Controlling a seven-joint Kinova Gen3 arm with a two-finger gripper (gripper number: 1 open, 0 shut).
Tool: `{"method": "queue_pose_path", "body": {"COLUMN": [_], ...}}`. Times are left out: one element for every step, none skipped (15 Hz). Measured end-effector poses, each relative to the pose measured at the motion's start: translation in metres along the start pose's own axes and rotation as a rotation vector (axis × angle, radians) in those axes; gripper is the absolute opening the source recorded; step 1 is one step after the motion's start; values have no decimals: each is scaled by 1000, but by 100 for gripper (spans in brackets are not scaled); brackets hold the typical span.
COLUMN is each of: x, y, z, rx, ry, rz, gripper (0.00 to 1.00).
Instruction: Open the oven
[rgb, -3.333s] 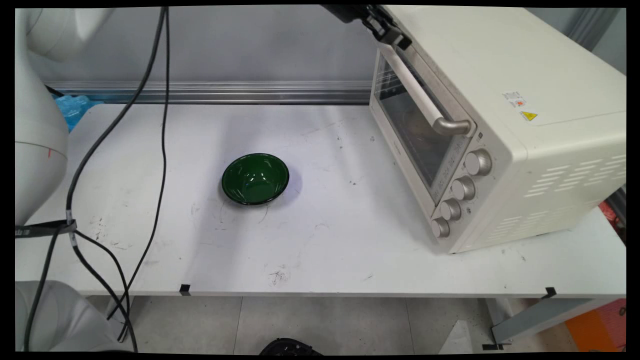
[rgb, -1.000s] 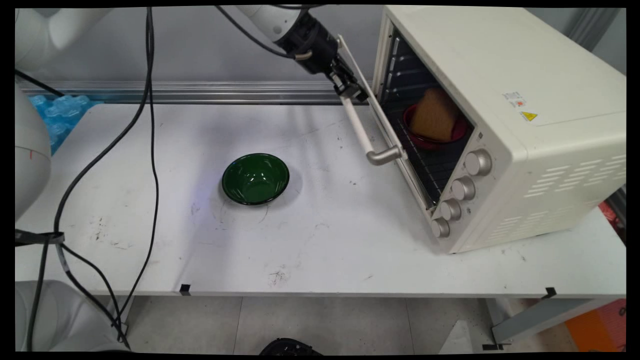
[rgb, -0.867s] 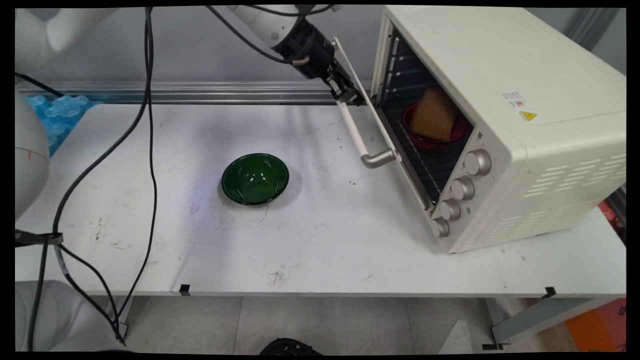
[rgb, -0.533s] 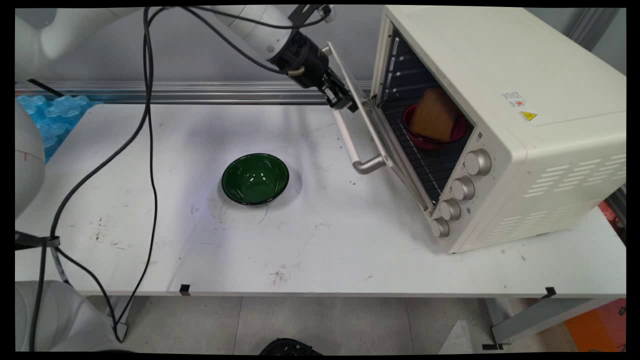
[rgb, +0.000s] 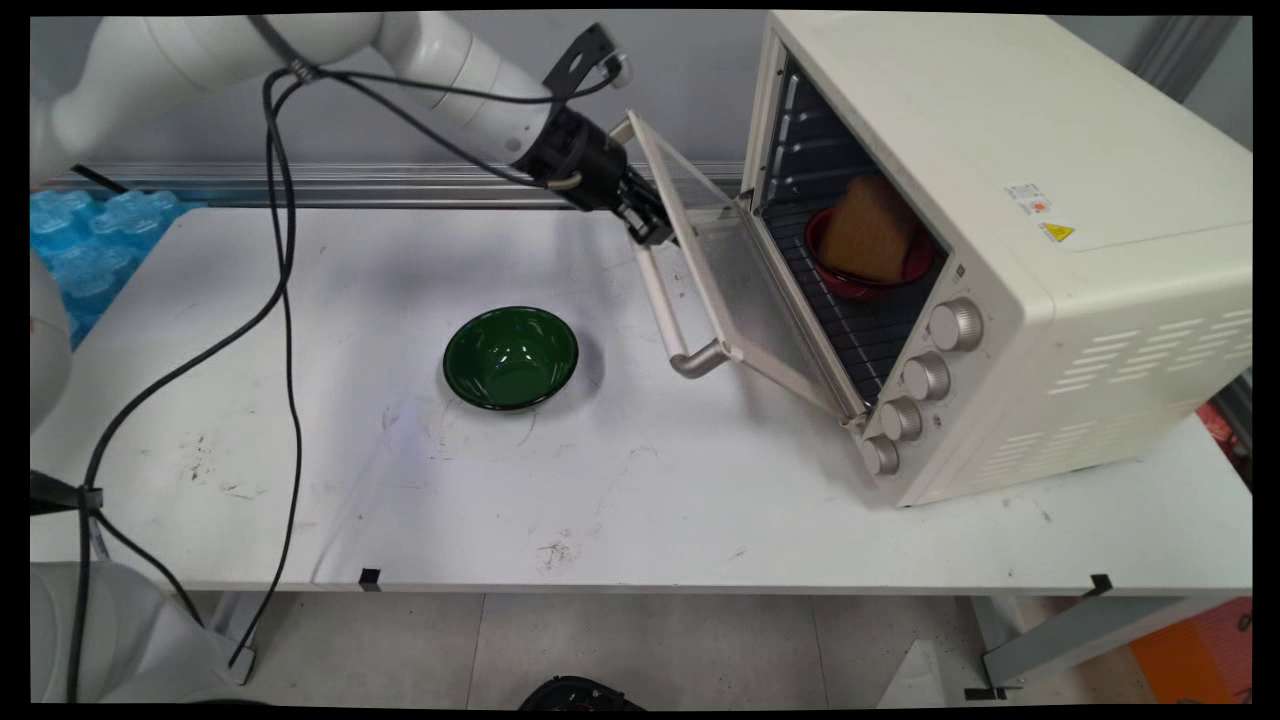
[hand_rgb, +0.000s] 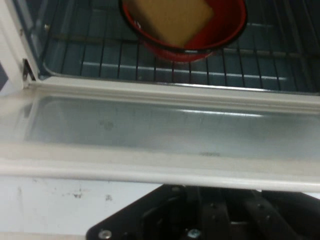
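A cream toaster oven (rgb: 1000, 200) stands at the table's right with its glass door (rgb: 740, 290) swung about halfway down. My gripper (rgb: 652, 232) is at the far end of the door's bar handle (rgb: 668, 310), shut on nothing. Inside, on the wire rack, a red bowl (rgb: 850, 282) holds a brown slice of bread (rgb: 868, 230). In the hand view the door (hand_rgb: 150, 130) lies across the frame above my black linkage (hand_rgb: 200, 215), hiding the fingers, and the red bowl (hand_rgb: 220, 35) with the bread (hand_rgb: 172, 17) sits beyond it.
An empty green bowl (rgb: 511, 357) rests on the white table (rgb: 600, 500), left of the open door. Blue plastic (rgb: 80, 240) lies at the back left edge. Black cables (rgb: 285, 300) hang over the table's left part. Several knobs (rgb: 925, 375) line the oven's front.
The oven door was closed 3.3 s ago; it has since swung outward and downward with my gripper at its handle, uncovering the red bowl and bread. The arm has moved left and lower.
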Motion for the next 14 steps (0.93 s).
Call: {"method": "queue_pose_path", "body": {"x": [-6, -13, -19, -25, -32, -38, -44, -48, -53, -59, -65, -70, -76, -80], "y": [-1, -2, -3, -4, -5, -6, -6, -7, -7, -8, -8, -8, -9, -10], "z": [-1, -1, -2, -4, -5, -7, -8, -9, -10, -11, -12, -13, -13, -14], "rx": [0, -1, -2, -4, -6, -9, -13, -16, -20, -24, -28, -32, -36, -38], "ry": [3, 6, 9, 10, 11, 12, 11, 11, 10, 8, 7, 6, 5, 5], "rz": [-1, 0, 2, 5, 9, 15, 21, 26, 32, 40, 48, 56, 66, 74], "gripper": [0, 0, 0, 0, 0, 0, 0, 0, 0, 0, 0, 0, 0, 0]}}
